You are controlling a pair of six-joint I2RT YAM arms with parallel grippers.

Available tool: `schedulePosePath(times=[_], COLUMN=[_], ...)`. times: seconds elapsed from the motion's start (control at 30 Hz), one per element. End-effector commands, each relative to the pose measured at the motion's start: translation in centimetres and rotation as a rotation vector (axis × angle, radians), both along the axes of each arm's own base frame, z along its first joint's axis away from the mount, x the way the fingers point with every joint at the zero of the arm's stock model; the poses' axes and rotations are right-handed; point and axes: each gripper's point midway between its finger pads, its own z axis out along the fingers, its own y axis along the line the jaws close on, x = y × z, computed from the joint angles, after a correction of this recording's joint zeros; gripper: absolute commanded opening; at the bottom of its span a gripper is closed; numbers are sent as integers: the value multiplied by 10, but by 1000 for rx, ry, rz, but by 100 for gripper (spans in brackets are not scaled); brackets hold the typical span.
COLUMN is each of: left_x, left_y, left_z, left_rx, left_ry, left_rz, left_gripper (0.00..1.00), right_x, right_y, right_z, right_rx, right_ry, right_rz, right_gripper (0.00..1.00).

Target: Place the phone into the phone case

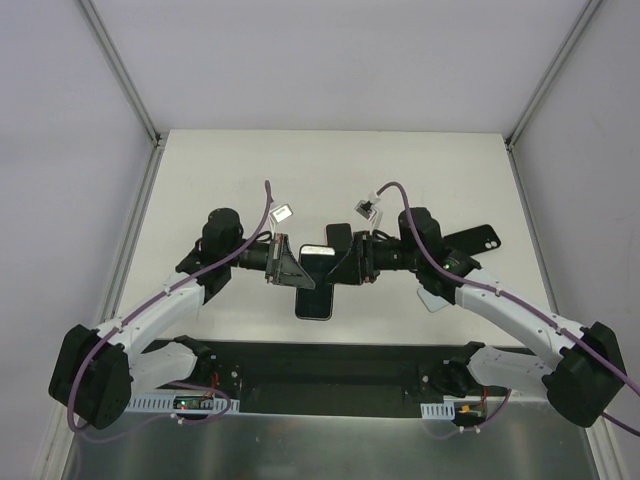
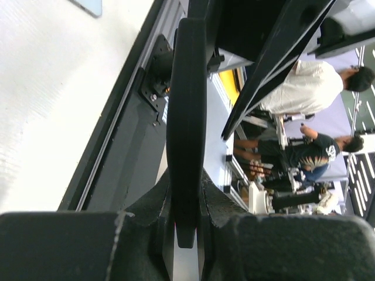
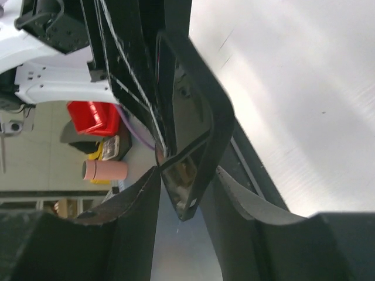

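My left gripper holds one black slab above the table's middle, between the arms. It is the black phone case (image 1: 314,298), with the phone's glossy screen (image 1: 319,254) showing inside its rim. My left gripper (image 1: 290,268) is shut on the left edge. In the left wrist view the case (image 2: 186,111) stands edge-on between the fingers of the left gripper (image 2: 186,202). My right gripper (image 1: 347,264) is closing on the right side. In the right wrist view the case rim (image 3: 221,126) frames the reflective phone (image 3: 186,126), and their lower corner sits between the right gripper's still-open fingers.
A second black phone-shaped item with camera holes (image 1: 472,238) lies on the table at the right. A pale blue flat item (image 1: 433,298) lies near the right forearm and also shows in the left wrist view (image 2: 88,6). The black base plate (image 1: 320,375) runs along the near edge.
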Motion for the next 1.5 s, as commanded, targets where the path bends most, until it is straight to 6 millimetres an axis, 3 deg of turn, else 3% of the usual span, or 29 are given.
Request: schedulePosePath(times=[0.0, 0.1, 0.13, 0.23, 0.37, 0.4, 0.47, 0.5, 0.53, 0.63, 0.7, 0.73, 0.87, 1.03, 1.2, 1.47], left_x=[11, 12, 13, 17, 30, 30, 35, 36, 40, 55, 70, 75, 102, 132, 166, 190], left_y=[-4, -4, -4, -5, -5, -4, -6, -6, -6, -1, 5, 7, 13, 15, 11, 5], left_z=[38, 38, 37, 31, 11, 0, -8, -11, -15, -23, -25, -32, -46, -68, -71, -110], left_rx=[-85, -90, -87, -75, 29, 69, 87, 94, 109, 158, 176, 197, 234, 270, 271, 311], left_ry=[-119, -126, -123, -112, -82, -50, -16, -4, 8, 30, 31, 55, 98, 158, 157, 262], left_rz=[65, 80, 85, 101, 156, 164, 171, 172, 181, 231, 270, 279, 306, 304, 294, 266], left_gripper=[0, 0, 0, 0, 0, 0, 0, 0, 0, 0, 0, 0, 0, 0, 0, 1], right_x=[-22, -25, -25, -26, -20, -19, -7, -8, 5, 15, 13, 15, 15, 12, 5, 2], right_y=[5, 10, 11, 13, 13, 10, 5, -6, -15, -42, -55, -61, -81, -101, -110, -129], right_z=[20, 18, 18, 14, 15, 6, 1, -14, -24, -40, -43, -45, -45, -36, -27, -26], right_rx=[108, 136, 137, 131, 111, 69, -4, -94, -162, -302, -337, -352, -393, -411, -412, -433], right_ry=[-4, 18, 18, 32, 60, 77, 49, 81, 32, 2, -1, -11, -37, -79, -107, -144], right_rz=[104, 122, 120, 120, 72, 57, -24, -62, -136, -251, -285, -312, -382, -436, -436, -488], right_gripper=[42, 40, 28, 9, 4, 7, 26, 40, 46, 60, 65, 74, 93, 96, 96, 96])
